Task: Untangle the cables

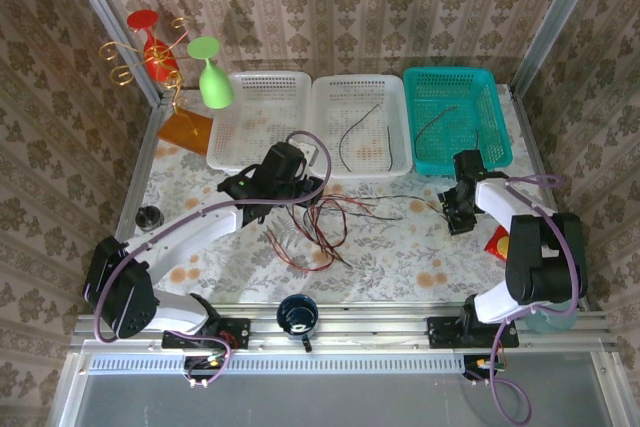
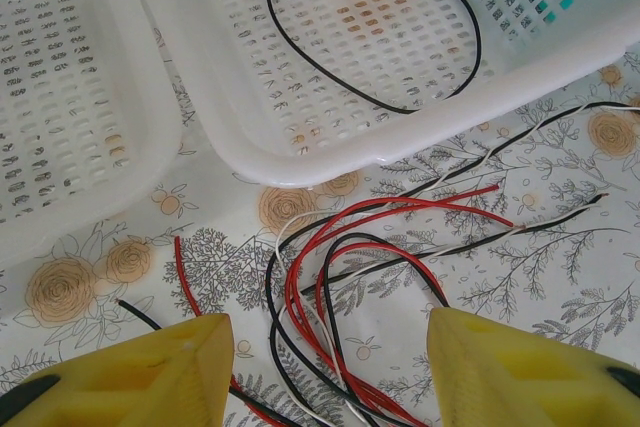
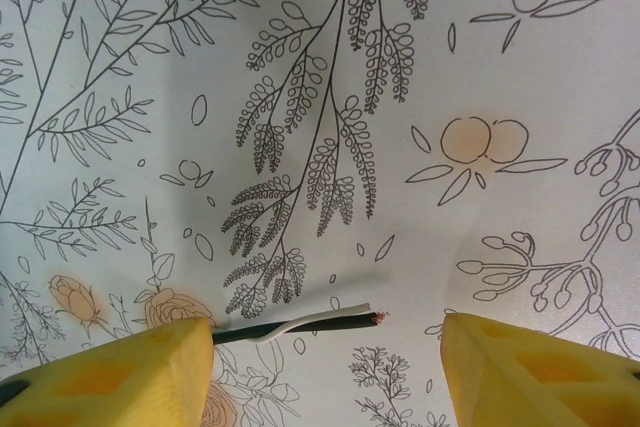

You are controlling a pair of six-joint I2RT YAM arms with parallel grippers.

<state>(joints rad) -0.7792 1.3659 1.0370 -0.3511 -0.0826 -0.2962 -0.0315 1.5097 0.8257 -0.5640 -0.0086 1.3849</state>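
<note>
A tangle of red, black and white cables (image 1: 325, 222) lies on the flowered cloth in front of the middle white basket (image 1: 400, 162). My left gripper (image 1: 300, 192) hovers at its left side, open; in the left wrist view the looped cables (image 2: 340, 277) lie on the cloth between the yellow fingers (image 2: 150, 377), untouched. A twisted black-and-white cable runs right from the tangle to my right gripper (image 1: 460, 212). Its bare end (image 3: 300, 325) rests on the cloth between that gripper's open fingers (image 3: 530, 367). One black cable (image 1: 360, 132) lies in the middle basket, another (image 1: 435, 122) in the teal basket (image 1: 500, 147).
A second white basket (image 1: 225, 152) stands left of the middle one. A dark blue mug (image 1: 297, 314) sits at the front edge. Red and green glasses (image 1: 210, 77) hang on a gold stand at the back left. A red packet (image 1: 497, 242) lies by the right arm.
</note>
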